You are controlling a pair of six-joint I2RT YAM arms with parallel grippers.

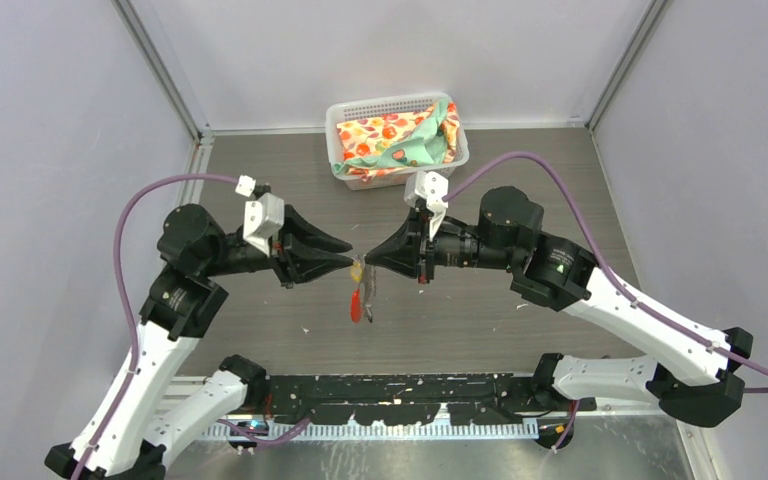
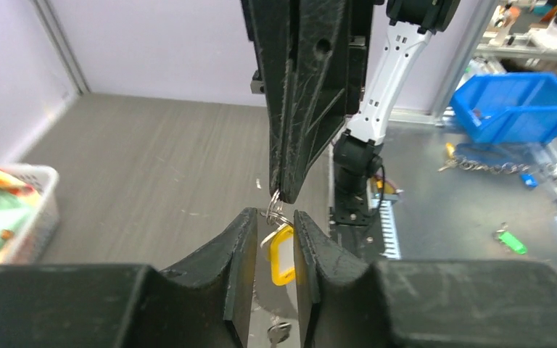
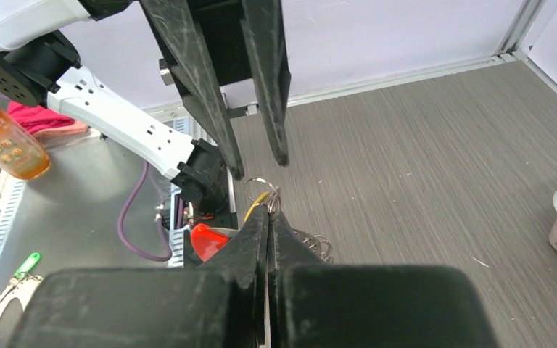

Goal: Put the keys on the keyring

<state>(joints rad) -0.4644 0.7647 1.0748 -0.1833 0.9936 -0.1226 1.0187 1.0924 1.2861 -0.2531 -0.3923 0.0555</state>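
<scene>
Threading step — the right tool (image 3: 268, 212) is clamped shut on the keyring (image 3: 261, 193), which hangs above the tabletop (image 1: 520, 320) with its red tag (image 3: 207, 241) dangling. The left tool (image 2: 274, 215) faces it tip to tip, jaws narrowly apart and empty — next it probably needs a fine pinch on the yellow tag (image 2: 281, 254) by the ring.

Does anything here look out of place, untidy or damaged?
Nothing looks damaged. Two small things: the crumpled cloth bulges above the basket rim at the far edge, and white specks lie scattered on the table. The keyring hangs from the right gripper.
</scene>
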